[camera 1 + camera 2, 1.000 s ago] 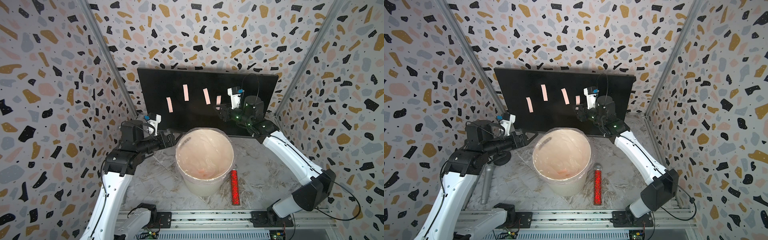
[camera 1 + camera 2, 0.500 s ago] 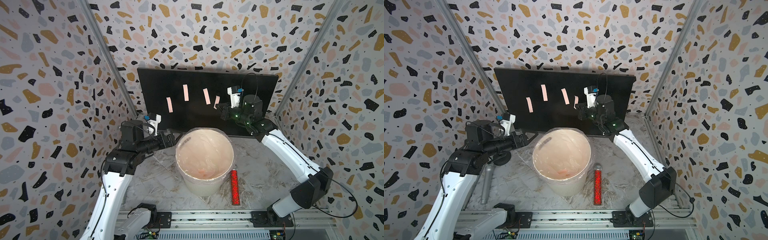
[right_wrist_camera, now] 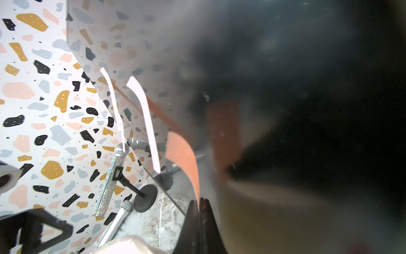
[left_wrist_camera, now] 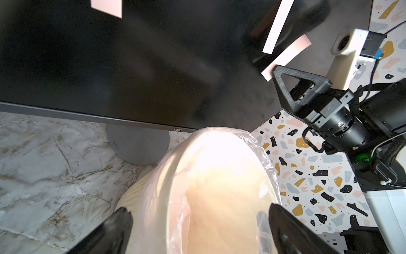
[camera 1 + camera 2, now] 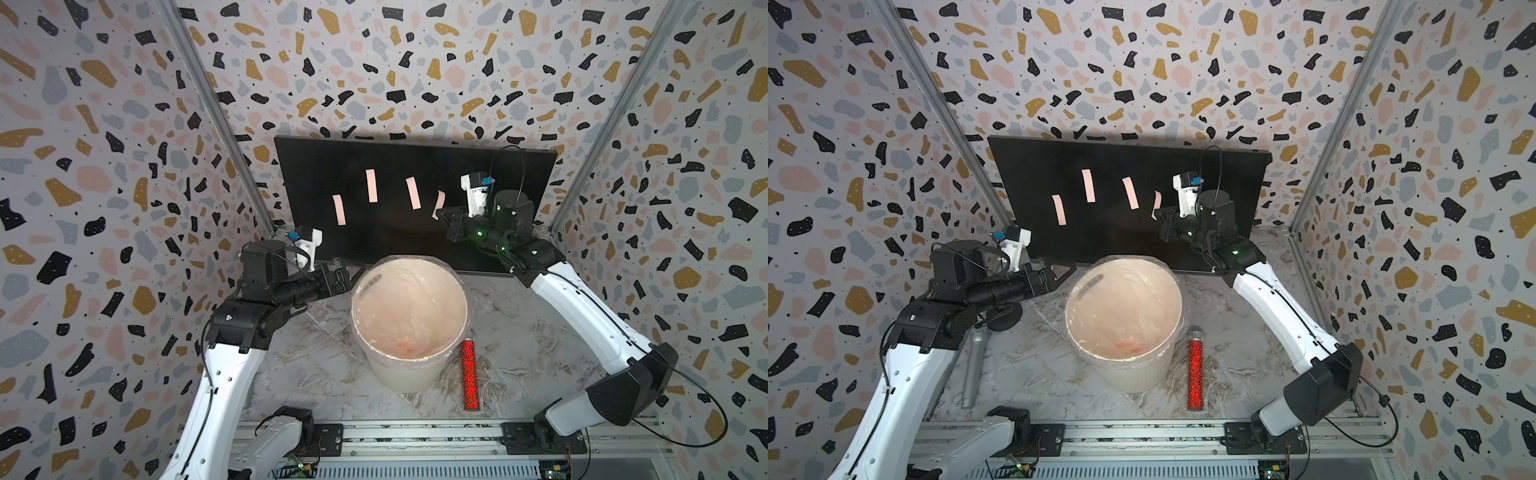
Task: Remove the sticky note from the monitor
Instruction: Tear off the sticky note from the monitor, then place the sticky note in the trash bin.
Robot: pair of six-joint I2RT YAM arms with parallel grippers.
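Closure is the news: a second ago my right claw (image 5: 443, 215) stood part open at the foot of the sticky note (image 5: 439, 202). Now its jaws are pressed fully together, with the note's lower end pinched between them; the right wrist view shows the paper (image 3: 184, 158) running straight into the shut tips. The note lay flat on the monitor (image 5: 374, 237) before. It now bows off the glass just above my claw, and its upper end is off the screen too.

I judge the grip made and the peel done; the note is free of the screen, held in my claw.

Three other notes (image 5: 371, 185) lie flat on the screen, farther along from my claw toward my left arm. The bin (image 5: 409, 258) stands near, below and in front of my claw. My left claw (image 5: 1059, 274) gapes as wide as it goes, holding nothing, just beside the bin's rim and well apart from my right claw.
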